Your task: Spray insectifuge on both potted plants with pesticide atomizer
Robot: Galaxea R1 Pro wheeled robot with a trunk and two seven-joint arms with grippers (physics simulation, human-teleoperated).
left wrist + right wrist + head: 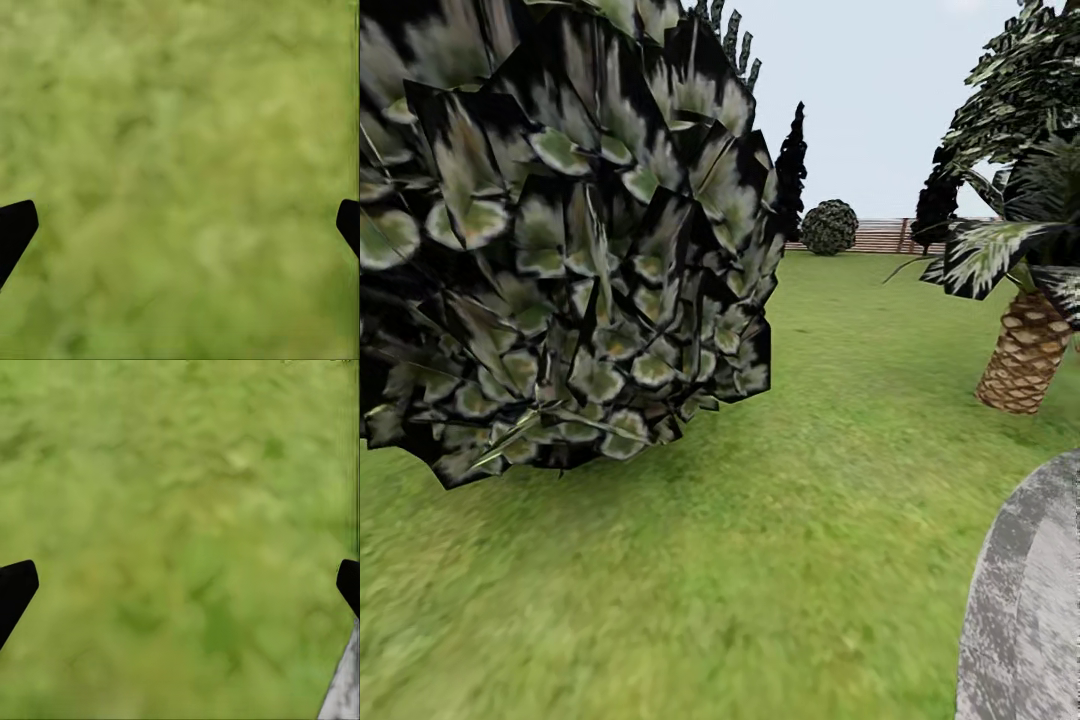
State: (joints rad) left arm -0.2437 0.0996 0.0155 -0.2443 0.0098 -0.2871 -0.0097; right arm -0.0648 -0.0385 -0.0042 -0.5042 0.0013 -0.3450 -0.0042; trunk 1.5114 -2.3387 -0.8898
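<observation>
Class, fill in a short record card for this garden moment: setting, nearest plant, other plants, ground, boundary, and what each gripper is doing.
Setting: garden lawn under a pale sky
Nearest plant: large broad-leaved bush, at the left
Other plants: palm with scaly trunk at the right; round shrub far off
Ground: grass, with a grey stone slab at lower right
Boundary: slatted wooden fence in the distance
Left gripper: open, over grass, holding nothing
Right gripper: open, over grass, stone edge beside it
</observation>
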